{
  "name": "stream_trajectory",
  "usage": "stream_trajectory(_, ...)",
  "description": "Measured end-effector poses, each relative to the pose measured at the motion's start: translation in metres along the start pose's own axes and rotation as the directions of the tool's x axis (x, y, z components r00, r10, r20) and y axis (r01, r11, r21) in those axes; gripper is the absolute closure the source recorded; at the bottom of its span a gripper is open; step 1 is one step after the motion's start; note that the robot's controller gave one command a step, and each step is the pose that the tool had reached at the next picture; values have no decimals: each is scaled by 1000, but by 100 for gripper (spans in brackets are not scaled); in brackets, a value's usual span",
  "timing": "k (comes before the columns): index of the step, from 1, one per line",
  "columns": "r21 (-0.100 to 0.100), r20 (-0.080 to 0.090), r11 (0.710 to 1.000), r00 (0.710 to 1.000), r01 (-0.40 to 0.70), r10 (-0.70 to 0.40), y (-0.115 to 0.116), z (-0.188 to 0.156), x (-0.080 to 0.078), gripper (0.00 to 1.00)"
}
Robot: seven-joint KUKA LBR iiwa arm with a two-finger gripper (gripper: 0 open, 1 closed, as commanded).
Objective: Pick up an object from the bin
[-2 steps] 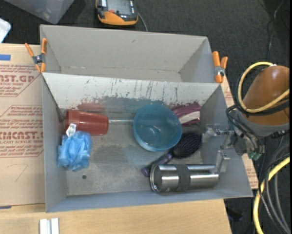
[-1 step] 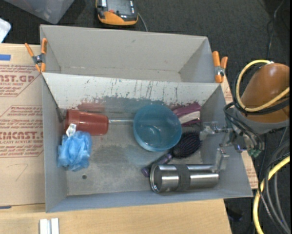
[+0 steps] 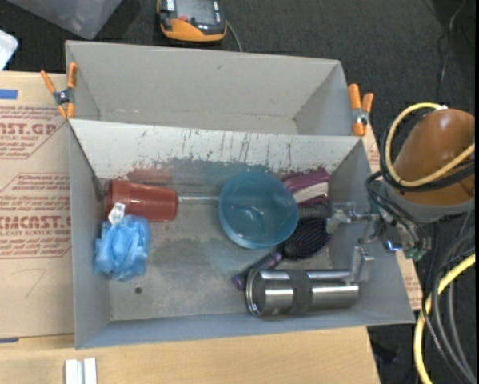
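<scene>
Low against the right wall of the grey bin (image 3: 199, 78), the hand (image 3: 357, 254) comes in from the right beneath the arm's rounded orange cover (image 3: 431, 154), which has yellow and black cables looped around it. The hand hangs at the right end of a steel flask (image 3: 303, 292). From this angle I cannot tell whether it is wide, narrow or holding anything. It looks very close to the flask's end, but I cannot say that it touches.

The flask lies on its side along the front of the bin floor, right of centre, with its length running left to right. It is shiny, with a dark band near its middle. Just behind it lies a black hairbrush (image 3: 307, 238). The brush's bristled head is near the hand, and its purple handle slants down to the left towards the flask's left end.

A blue bowl (image 3: 257, 208) sits upright in the middle of the floor, with its rim just beside the brush head. Behind the bowl and to its right, a purple thing (image 3: 309, 186) rests against the back wall, partly hidden by the bowl.

Well apart from these, on the left side, a red cup (image 3: 143, 201) lies on its side near the back wall. A blue mesh puff (image 3: 121, 246) sits just in front of the cup.
</scene>
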State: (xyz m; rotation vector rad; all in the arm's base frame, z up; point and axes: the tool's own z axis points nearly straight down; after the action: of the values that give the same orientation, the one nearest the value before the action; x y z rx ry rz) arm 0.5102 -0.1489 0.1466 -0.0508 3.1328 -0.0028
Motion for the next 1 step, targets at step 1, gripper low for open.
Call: stream_trajectory(1, 28, 49, 965, 964, 260, -261, 42, 64, -45, 0)
